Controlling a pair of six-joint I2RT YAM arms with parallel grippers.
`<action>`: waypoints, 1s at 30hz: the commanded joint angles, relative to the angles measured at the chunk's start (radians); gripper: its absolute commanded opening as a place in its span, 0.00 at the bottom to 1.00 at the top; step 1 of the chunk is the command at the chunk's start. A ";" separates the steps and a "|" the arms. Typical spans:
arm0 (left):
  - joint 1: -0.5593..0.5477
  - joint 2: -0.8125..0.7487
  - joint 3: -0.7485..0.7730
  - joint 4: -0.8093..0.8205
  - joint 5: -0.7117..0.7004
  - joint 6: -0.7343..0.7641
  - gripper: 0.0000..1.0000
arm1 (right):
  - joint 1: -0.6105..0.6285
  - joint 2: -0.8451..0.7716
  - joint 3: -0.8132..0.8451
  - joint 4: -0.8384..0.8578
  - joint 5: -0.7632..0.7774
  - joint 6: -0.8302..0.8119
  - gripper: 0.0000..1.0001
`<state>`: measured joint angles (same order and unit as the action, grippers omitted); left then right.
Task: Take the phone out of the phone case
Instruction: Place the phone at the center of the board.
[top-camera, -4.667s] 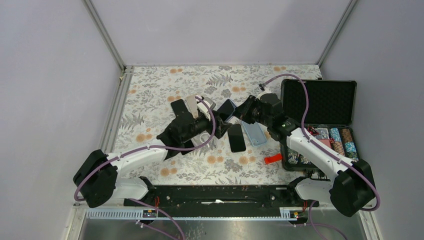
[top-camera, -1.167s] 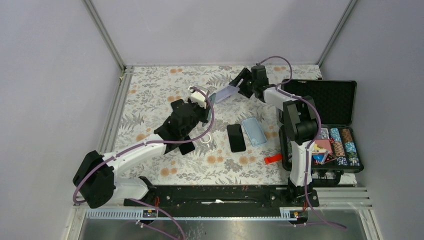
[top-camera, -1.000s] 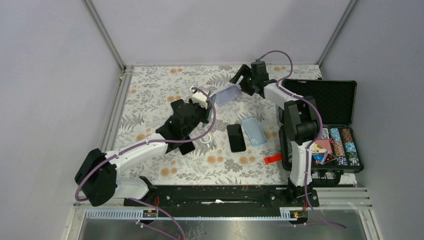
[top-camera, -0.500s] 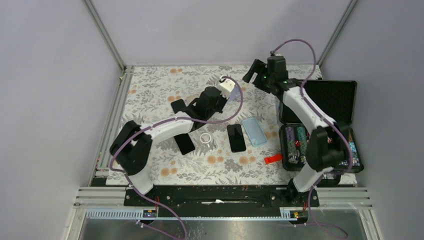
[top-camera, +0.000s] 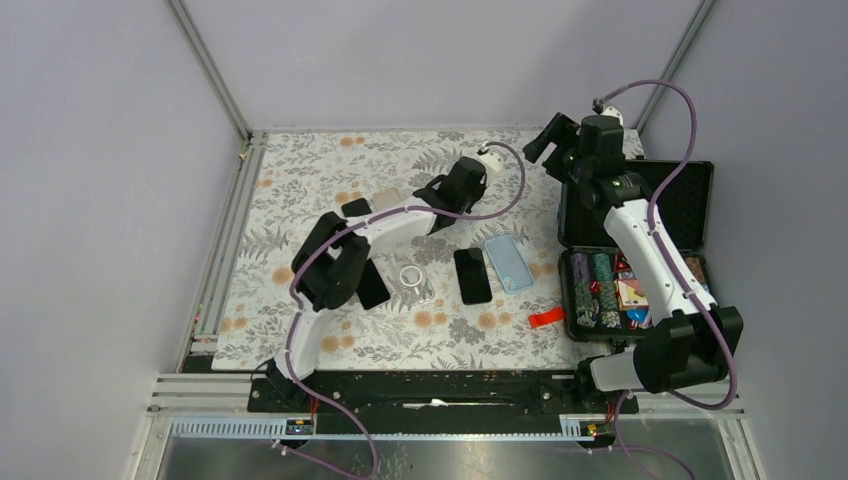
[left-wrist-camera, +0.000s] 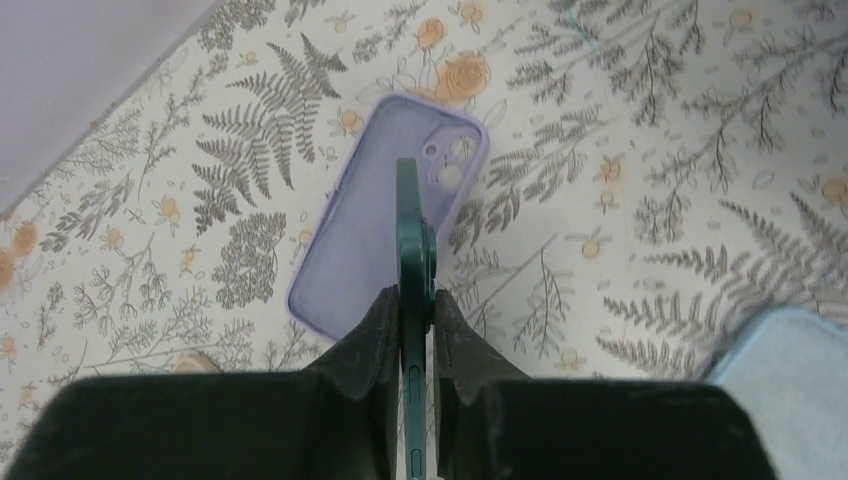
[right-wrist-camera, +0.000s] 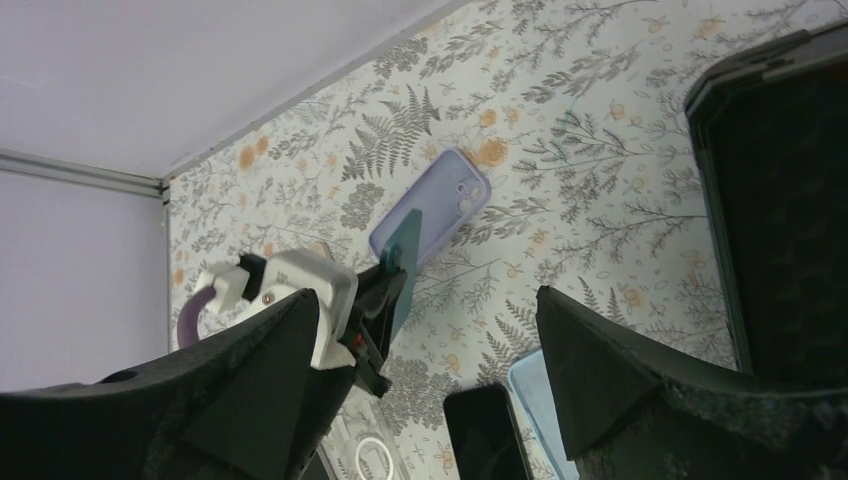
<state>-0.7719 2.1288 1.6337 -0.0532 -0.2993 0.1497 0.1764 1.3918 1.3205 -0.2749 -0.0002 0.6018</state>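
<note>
— Edges and room, left to right?
— Bare floral table (top-camera: 300, 165) at the left and far edges; black chip case (top-camera: 690, 205) crowding the right edge.
— Grippers?
— Left gripper (left-wrist-camera: 412, 300) clamped tight on a dark green phone (left-wrist-camera: 409, 215), held edge-on over the lilac phone case (left-wrist-camera: 345, 245) lying flat. Right gripper (right-wrist-camera: 428, 300) raised near the far right corner, spread wide, holding nothing.

Looks between the wide-spread fingers (right-wrist-camera: 250, 400) of the right gripper (right-wrist-camera: 428, 300) onto a floral table (right-wrist-camera: 600, 200). Finds a lilac phone case (right-wrist-camera: 432, 212) lying flat and, in front of it, a teal phone (right-wrist-camera: 405, 250) pinched edge-up by the left gripper (right-wrist-camera: 385, 292). Catches a black hard case (right-wrist-camera: 790, 180) at right.
</note>
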 joint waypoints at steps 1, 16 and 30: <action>-0.018 0.090 0.177 -0.086 -0.113 -0.024 0.00 | -0.019 -0.076 -0.006 -0.041 0.067 -0.018 0.86; -0.047 0.214 0.301 -0.278 -0.077 -0.020 0.28 | -0.123 -0.195 -0.025 -0.068 0.083 -0.017 0.86; -0.050 0.126 0.273 -0.276 0.038 -0.079 0.47 | -0.141 -0.232 -0.057 -0.065 0.067 -0.016 0.86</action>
<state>-0.8242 2.3886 1.9446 -0.4004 -0.3408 0.1116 0.0471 1.1988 1.2713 -0.3542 0.0631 0.5911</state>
